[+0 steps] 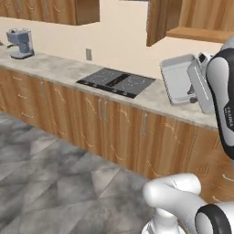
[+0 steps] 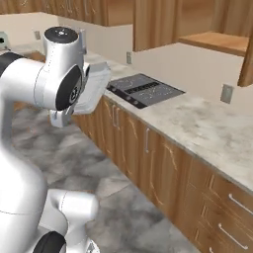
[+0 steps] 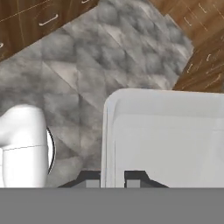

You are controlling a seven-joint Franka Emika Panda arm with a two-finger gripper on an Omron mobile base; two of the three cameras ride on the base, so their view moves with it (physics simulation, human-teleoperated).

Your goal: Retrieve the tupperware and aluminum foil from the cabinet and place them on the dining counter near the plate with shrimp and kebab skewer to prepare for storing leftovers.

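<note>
Two dark fingertips (image 3: 89,179) at the bottom centre of the hand view pinch the rim of the tupperware (image 3: 166,140), one tip on each side of its raised wall; the gripper (image 3: 113,179) is closed tight on that edge. Below the container in that view lies grey tiled floor (image 3: 78,65), so the load hangs in the air, off any surface.

In the left base view the tupperware (image 1: 179,77) sits at the right edge of the frame, tilted up on its side in front of the marbled worktop (image 1: 59,68) and just right of the black cooktop (image 1: 116,81). In the right base view it shows at centre left, partly behind the arm's white joint, as a pale slab (image 2: 96,84).

My judgement: the container is already out of the cabinet and is being carried. The next move calls for driving to the dining counter, then levelling the tupperware and lowering it beside the plate before letting go. The aluminum foil would follow.
</note>
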